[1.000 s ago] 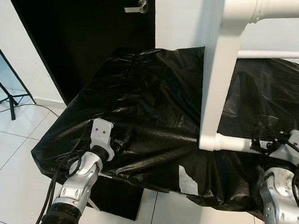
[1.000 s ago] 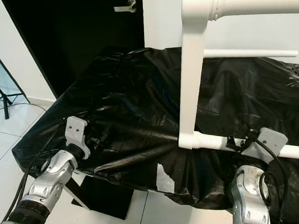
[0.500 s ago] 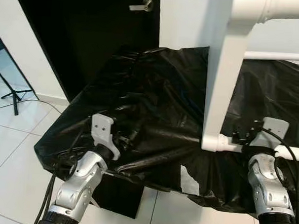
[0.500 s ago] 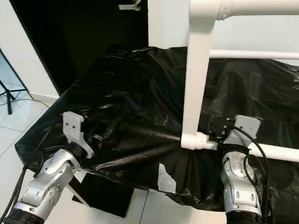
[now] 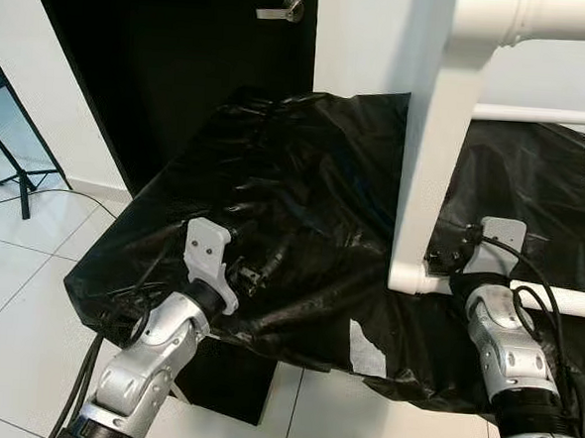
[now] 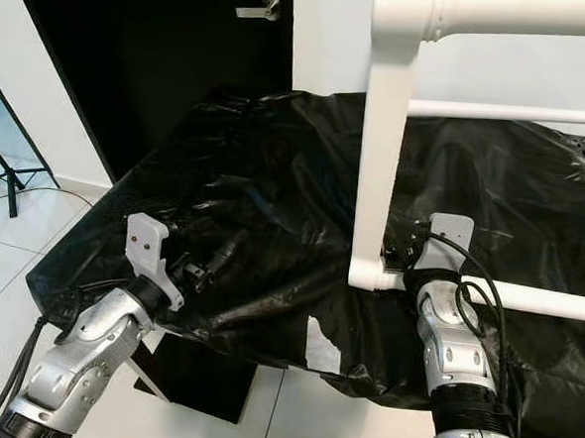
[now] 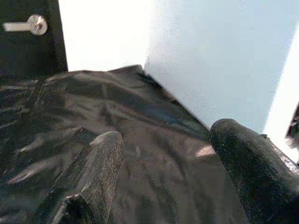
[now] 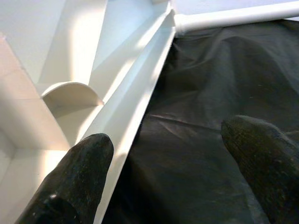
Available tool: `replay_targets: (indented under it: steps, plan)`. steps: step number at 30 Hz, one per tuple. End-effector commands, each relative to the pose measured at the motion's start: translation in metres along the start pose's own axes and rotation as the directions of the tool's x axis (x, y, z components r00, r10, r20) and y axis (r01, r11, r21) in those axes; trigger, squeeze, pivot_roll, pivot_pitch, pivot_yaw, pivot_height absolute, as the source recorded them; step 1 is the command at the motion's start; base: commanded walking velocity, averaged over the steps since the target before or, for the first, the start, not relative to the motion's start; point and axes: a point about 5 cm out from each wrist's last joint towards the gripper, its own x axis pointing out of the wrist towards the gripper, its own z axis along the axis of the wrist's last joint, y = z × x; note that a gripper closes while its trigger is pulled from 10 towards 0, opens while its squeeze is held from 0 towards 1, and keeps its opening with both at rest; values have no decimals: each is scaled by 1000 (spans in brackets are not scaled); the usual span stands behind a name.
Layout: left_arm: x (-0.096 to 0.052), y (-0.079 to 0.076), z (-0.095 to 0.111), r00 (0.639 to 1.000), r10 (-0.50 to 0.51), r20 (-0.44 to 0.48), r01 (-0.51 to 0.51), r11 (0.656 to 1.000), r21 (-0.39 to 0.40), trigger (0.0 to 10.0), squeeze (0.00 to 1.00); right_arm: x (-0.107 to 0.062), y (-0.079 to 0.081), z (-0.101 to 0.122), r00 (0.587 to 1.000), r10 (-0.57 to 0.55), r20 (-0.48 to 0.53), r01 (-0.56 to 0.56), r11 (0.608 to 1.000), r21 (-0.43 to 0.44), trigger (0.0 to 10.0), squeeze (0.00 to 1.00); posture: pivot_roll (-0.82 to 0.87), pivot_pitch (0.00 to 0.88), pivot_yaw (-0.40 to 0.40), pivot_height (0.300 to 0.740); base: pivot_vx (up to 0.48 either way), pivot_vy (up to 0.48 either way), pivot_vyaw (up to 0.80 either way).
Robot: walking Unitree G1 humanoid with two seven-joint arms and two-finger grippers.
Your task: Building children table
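A: Start at the right gripper [image 6: 402, 253]. How does it stand?

B: Its fingers [image 8: 79, 172] are spread apart and grip nothing. It sits right at the foot of the white table frame [image 5: 430, 168], where the upright meets the lower rail. One finger lies against the white panel, the other is out over the black sheet [image 5: 304, 190].

A: And the frame itself?

B: It stands on the sheet, just beside the gripper, with the upright rising past the top of the head views and round rails [image 6: 498, 111] running off to the robot's right.

A: The left gripper [image 5: 260, 267]?

B: Well apart from the frame, raised over the sheet near its front edge, fingers [image 7: 98, 163] open, empty.

A: So what could go wrong?

B: I'd say a nudge. An open finger pressed against the foot could slide the frame on that slick plastic, or tip it, since nothing steadies it. The loose sheet could also bunch up and snag a finger as the gripper closes.
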Motion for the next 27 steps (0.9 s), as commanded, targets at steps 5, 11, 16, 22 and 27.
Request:
replay_targets:
  steps: [5,11,16,22,27]
  plan:
    - [-1,-13,5,976,-217,-10,217,976,1,10000,0,6,27,-11,995,85,-52,-82,995,59,10000,0,29,0,5,740,0,0,0]
    - [-2,-17,10,966,-257,-16,256,966,-16,10000,0,15,45,-8,992,123,-38,-119,988,96,10000,0,41,0,5,740,0,0,0]
    - [-1,-18,14,964,-265,-16,265,964,-14,10000,0,25,60,-5,990,137,-33,-132,983,124,10000,0,41,0,7,740,0,0,0]
    - [0,-19,16,964,-265,-17,265,964,-11,10000,0,27,70,-8,988,150,-36,-144,980,140,10000,0,44,0,3,740,0,0,0]
    - [-1,-20,16,964,-265,-19,265,964,-15,10000,0,25,68,-7,991,132,-17,-129,982,135,10000,0,43,0,-2,740,0,0,0]
